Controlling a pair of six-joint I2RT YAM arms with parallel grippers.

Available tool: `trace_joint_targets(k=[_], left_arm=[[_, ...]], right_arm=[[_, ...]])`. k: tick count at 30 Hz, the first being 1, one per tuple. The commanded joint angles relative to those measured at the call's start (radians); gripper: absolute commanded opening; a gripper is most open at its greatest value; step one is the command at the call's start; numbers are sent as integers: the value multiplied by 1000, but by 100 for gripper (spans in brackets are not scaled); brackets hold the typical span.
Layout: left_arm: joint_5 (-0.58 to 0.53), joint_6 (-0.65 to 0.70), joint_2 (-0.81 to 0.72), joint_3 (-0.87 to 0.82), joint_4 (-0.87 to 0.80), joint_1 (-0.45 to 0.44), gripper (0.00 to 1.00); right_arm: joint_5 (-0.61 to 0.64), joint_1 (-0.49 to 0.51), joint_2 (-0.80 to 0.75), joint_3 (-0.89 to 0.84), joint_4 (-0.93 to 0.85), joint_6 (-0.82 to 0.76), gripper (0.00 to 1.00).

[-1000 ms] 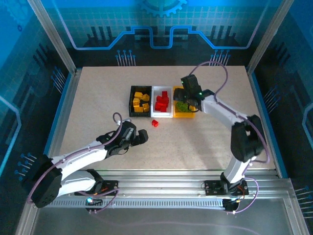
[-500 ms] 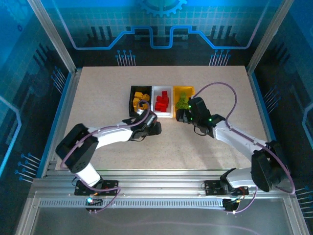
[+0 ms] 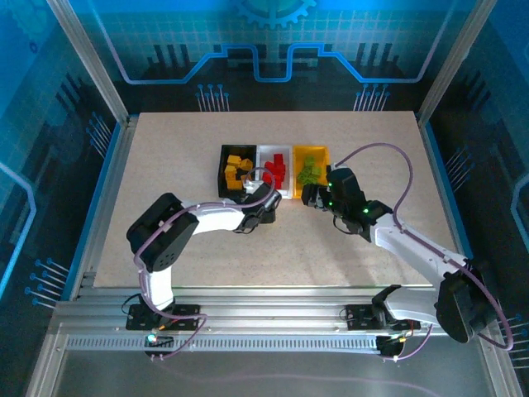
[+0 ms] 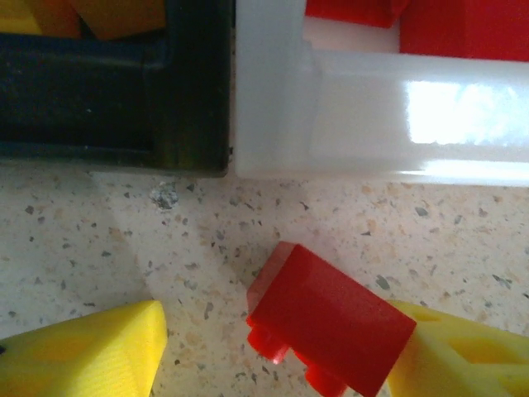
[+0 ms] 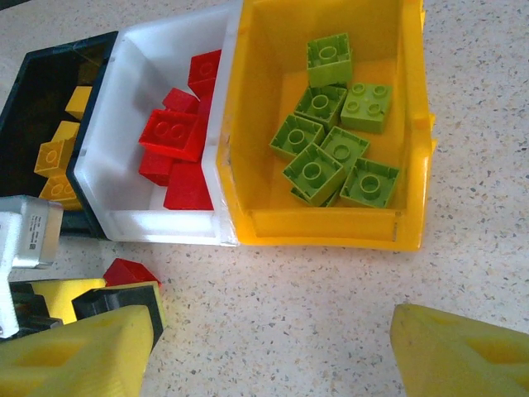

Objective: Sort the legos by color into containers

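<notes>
Where the red brick [image 4: 331,327] lies before the white bin [image 4: 372,124], the left gripper [image 4: 277,339] straddles it.
One finger [image 4: 463,356] touches it, jaws unclosed; right gripper [image 5: 273,339] gapes empty.

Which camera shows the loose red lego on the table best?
Left wrist: the red lego fills the foreground, studs visible. Right wrist catches only its top; in the top view the left gripper hides it.
</notes>
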Motion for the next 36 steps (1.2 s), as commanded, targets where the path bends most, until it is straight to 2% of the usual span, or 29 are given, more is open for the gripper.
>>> trace_joint_targets(k=[1,13,19,24,27,30,33,36], left_arm=[[-39,26,54,22,52,5,66],[-45,58,45,-4,75,4,43],[-22,27,-78,-104,71,-20,38],[9,-5,-212,-132,2,-57,36],[32,-11,-265,-84,-40,-60,36],[38,25,-252,27,-69,-59,37],[39,60,-156,203,-138,-38,38],[82,62,-42,346,-164,20,38]], right_arm=[[-10,-12,-18,-17,30,14,77],[-16,-20,-22,-30,31,18,78],[-14,-23,-43,-47,28,27,78],[-18,-26,-76,-75,27,39,78],[-16,-27,-96,-96,23,47,78],[-16,-27,-112,-117,24,54,78],[-15,-30,-121,-130,19,58,78],[-14,-31,-128,-134,12,58,78]])
